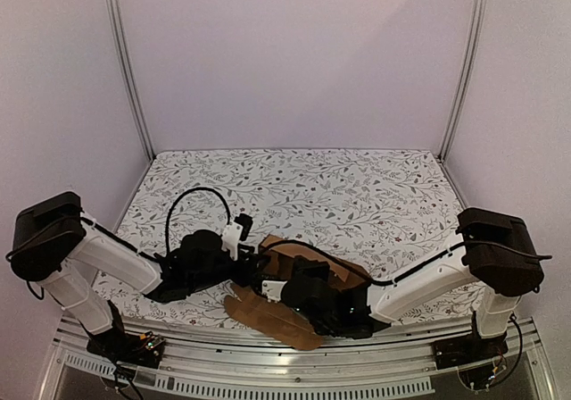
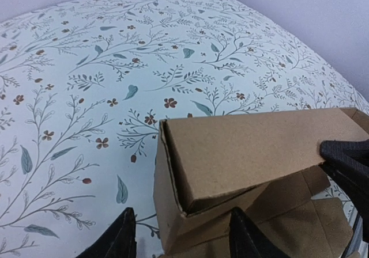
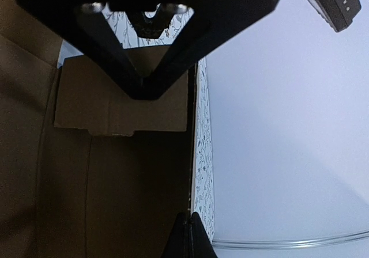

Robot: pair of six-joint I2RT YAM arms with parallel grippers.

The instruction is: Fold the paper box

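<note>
Step in hand: mid-fold, by my reading. The paper box [image 2: 248, 148] was already raised into a long oblong sleeve, while flat flaps [image 2: 311, 223] lay spread beneath and beside it.
Where the box was: lower centre of the top view, between the two arms, on the flowered worktop [image 2: 86, 68]. One loose flap [image 1: 272, 318] reached towards the bottom edge of that view.
Left pincer [image 2: 183, 215]: released. Its fingers [image 2: 128, 235] stood apart at the bottom of the left wrist view, one either side of the sleeve's near lower corner. The left-hand finger showed bare cloth between itself and the cardboard.
Right pincer [image 3: 187, 226]: clenched. Its tips met on the edge of a cardboard panel [image 3: 121, 108], seemingly pinching it. In the left wrist view it showed black at the sleeve's right-hand end.
Container and contents: the box was the only container. Its end towards the left of the left wrist view stood open, and nothing showed in the narrow hollow. The deeper inside was hidden.
Next move, as a judgement: the open end wanted its flap turned in and tucked. That called for the right pincer to steady the sleeve while the left one pressed.
Risk: the top panel sat loosely, so a sideways push could spring the sleeve flat.
</note>
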